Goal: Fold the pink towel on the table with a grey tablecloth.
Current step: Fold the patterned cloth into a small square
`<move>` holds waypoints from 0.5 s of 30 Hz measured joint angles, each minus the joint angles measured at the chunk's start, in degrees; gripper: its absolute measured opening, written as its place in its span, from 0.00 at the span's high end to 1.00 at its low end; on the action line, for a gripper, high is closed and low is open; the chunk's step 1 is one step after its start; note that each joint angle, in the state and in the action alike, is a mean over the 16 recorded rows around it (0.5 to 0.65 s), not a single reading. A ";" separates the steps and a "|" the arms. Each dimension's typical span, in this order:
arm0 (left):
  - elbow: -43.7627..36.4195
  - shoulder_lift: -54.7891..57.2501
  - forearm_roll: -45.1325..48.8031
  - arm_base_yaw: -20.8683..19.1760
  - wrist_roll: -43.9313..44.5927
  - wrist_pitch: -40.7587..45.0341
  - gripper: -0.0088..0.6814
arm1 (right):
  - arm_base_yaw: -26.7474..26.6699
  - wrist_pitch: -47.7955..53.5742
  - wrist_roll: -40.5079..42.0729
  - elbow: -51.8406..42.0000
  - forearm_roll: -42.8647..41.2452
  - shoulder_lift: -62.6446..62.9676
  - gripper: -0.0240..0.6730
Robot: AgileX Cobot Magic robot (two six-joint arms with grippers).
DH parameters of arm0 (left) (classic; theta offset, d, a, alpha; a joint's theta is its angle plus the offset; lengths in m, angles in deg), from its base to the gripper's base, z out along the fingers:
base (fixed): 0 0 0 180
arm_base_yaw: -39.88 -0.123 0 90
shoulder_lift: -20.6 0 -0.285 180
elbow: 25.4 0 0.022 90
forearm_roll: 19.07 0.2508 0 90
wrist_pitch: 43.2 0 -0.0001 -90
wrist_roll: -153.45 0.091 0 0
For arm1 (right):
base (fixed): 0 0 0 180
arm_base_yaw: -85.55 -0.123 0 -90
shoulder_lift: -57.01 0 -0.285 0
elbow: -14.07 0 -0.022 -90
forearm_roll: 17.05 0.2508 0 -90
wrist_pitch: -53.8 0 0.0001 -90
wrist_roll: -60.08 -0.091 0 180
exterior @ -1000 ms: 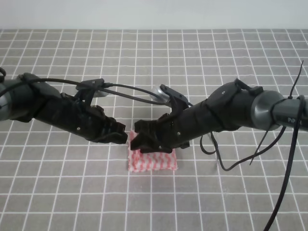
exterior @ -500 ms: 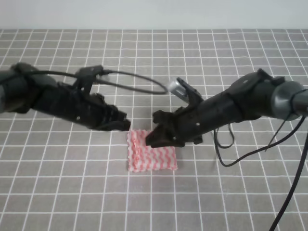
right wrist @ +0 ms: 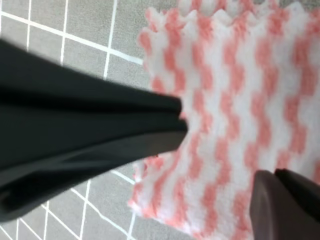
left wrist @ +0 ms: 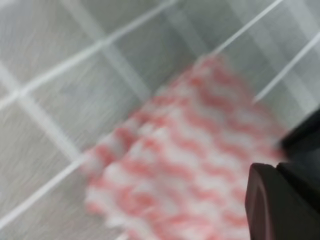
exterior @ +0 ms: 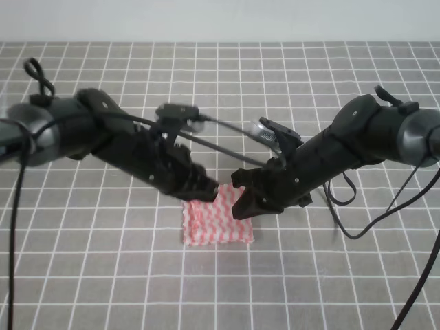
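The pink towel (exterior: 218, 225) lies folded into a small, roughly square pad on the table with a grey tablecloth (exterior: 103, 275), at its middle. My left gripper (exterior: 212, 190) tapers to a shut point at the towel's far left corner. My right gripper (exterior: 240, 199) hovers forked and open over the far right corner. The left wrist view is blurred: the towel (left wrist: 185, 165) fills only part of it, with one finger (left wrist: 285, 205) at lower right. In the right wrist view the zigzag towel (right wrist: 250, 100) lies under a finger (right wrist: 287, 205), and a black wedge reaches in from the left.
Black cables (exterior: 357, 213) hang from the right arm down to the cloth, and another cable (exterior: 220, 127) arcs between the arms above the towel. The grid cloth runs to a pale wall (exterior: 220, 20) at the back.
The left gripper has swung right and down to the towel's far left corner. The right gripper has drawn back to the right, off the towel's middle. The towel stays folded where it was.
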 joint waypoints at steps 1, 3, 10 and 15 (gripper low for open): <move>0.00 0.38 0.63 0.13 -0.48 0.10 0.99 | 0.00 -0.08 -0.13 0.00 -0.33 0.10 0.99; 0.00 1.17 1.85 0.25 -1.45 0.36 0.99 | 0.00 -0.19 -0.35 0.00 -0.89 0.31 0.99; 0.02 3.13 7.18 0.27 -5.53 1.56 0.99 | 0.00 -0.21 -0.38 0.00 -1.58 0.37 0.99; 0.12 3.18 10.82 0.12 -8.05 2.17 0.99 | 0.01 -0.10 -0.38 0.00 -1.84 0.49 0.99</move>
